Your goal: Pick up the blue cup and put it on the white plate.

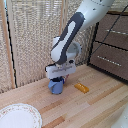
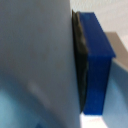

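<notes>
Jaws point(image 1: 56, 80) down on the blue cup point(image 1: 56, 87) on the wooden floor point(image 1: 95, 102), reed screen point(image 1: 35, 35) behind

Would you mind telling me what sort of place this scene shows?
Probably a domestic room: a light wooden plank floor or tabletop, a woven screen wall, a dark wooden drawer cabinet, with a large round white plate.

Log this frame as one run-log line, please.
phase: at cup | pincer: down on blue cup, closure unclear | cup: on table | white plate: bare, apart from cup | orange block: beside cup
</notes>
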